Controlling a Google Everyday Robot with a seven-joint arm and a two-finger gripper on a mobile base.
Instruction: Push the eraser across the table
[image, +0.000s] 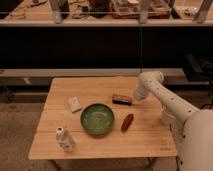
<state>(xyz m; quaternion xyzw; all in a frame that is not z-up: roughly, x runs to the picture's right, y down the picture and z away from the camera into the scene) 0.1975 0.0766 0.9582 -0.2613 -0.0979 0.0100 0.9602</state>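
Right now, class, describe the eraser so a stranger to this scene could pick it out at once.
On the wooden table, find the green bowl near the middle. Behind it to the right, beside the gripper, lies the eraser. It is a flat dark bar, unlike the red oval or the beige block.
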